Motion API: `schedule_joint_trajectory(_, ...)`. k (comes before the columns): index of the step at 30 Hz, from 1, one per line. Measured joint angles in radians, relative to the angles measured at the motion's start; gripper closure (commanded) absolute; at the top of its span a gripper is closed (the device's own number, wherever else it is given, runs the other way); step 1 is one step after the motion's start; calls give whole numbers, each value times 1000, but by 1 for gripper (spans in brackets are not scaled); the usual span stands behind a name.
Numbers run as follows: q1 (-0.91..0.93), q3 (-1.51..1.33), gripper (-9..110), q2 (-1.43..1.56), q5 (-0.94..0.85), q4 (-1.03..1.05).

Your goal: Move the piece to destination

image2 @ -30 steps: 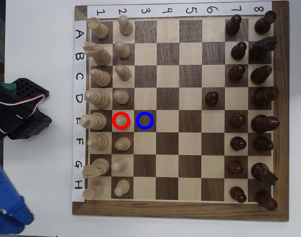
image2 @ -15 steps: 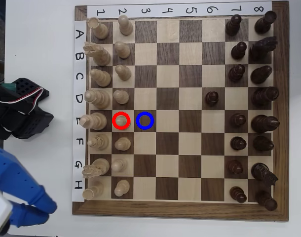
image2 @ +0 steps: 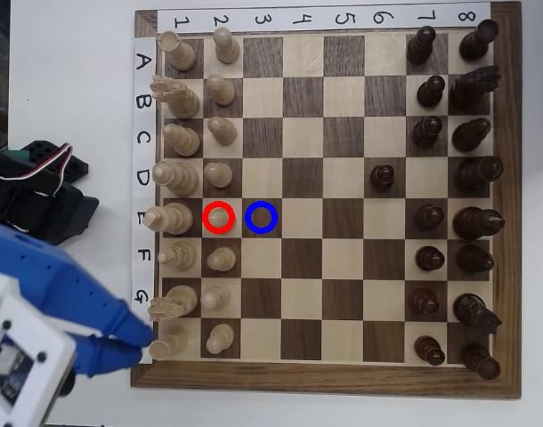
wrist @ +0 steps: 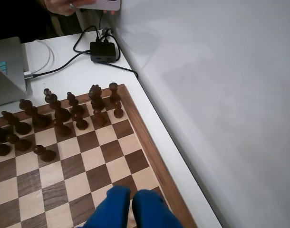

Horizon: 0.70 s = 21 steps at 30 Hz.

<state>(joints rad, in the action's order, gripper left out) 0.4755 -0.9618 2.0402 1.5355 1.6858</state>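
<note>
Pawn (image2: 219, 215) stands inside the red ring, beside the blue-ringed square (image2: 262, 218). Tool (image2: 145, 334), nearly clenched and empty, hovers at the board's (image2: 325, 381) corner.

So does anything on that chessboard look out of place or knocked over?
One dark pawn stands forward in column 6, row D, ahead of its row. The pale knight at G1 only looks tilted from the camera's angle. Nothing else stands out.
</note>
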Motion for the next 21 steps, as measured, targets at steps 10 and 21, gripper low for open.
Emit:
schedule_joint_trajectory(10,-91,-69,101,-2,32,0)
schedule_joint_trajectory(21,-161,-247,101,-2,40,0)
